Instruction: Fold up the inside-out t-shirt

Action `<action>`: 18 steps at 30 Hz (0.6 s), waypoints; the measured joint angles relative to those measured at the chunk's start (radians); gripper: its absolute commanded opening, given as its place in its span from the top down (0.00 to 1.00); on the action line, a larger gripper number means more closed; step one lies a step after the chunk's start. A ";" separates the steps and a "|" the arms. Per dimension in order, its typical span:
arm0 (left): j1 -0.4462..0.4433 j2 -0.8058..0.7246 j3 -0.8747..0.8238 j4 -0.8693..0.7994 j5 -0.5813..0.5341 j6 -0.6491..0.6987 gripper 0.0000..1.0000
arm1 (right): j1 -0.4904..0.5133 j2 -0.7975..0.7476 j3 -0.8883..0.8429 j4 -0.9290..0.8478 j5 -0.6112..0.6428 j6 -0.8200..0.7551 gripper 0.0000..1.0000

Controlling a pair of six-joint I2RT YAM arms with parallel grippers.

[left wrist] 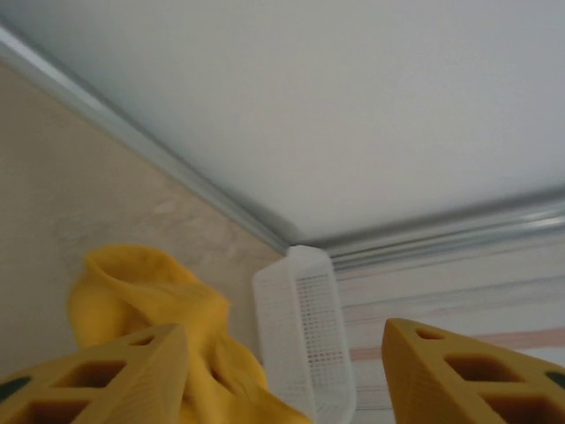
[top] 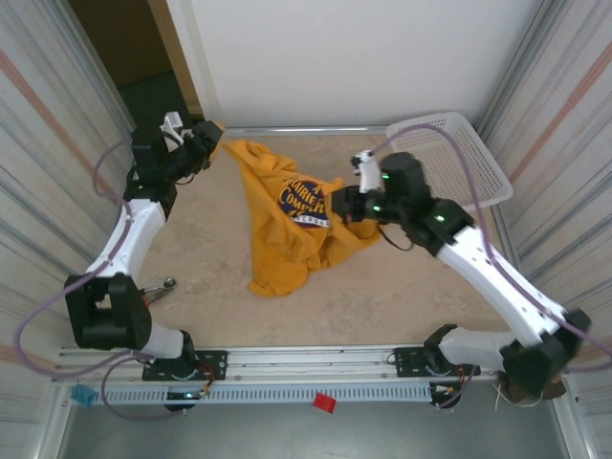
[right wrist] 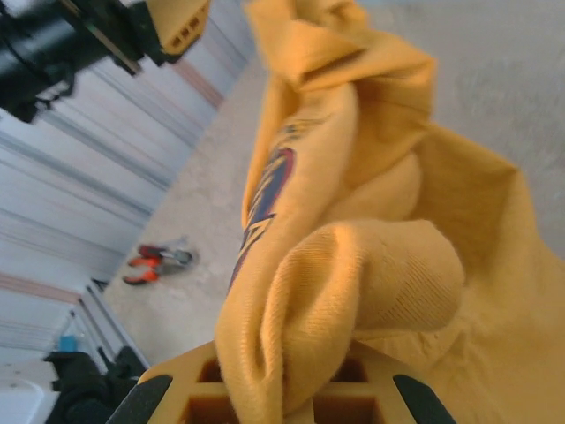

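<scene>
Gripping side: right gripper (top: 341, 204) — fingers pinched on a bunched fold of the t-shirt (top: 275, 244)
Left gripper (top: 212, 134): fingers wide apart, cloth just beside one

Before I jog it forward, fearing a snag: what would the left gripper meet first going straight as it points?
Probably the mustard t-shirt, bunched just ahead of the left gripper; the white basket lies farther on, depth unclear.
</scene>
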 measured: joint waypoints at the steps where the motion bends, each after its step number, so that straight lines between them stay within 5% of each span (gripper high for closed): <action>1: 0.012 0.005 0.000 -0.034 0.000 0.027 0.33 | 0.010 0.035 0.010 0.000 0.015 0.003 1.00; 8: -0.056 -0.224 -0.124 -0.211 -0.023 0.244 0.29 | 0.002 0.120 0.045 0.001 0.102 0.052 1.00; 15: -0.520 -0.513 -0.425 -0.193 -0.242 0.341 0.27 | 0.010 0.137 0.060 0.035 0.138 0.107 1.00; 18: -0.608 -0.483 -0.496 -0.159 -0.317 0.340 0.27 | 0.019 0.194 0.093 0.048 0.142 0.123 1.00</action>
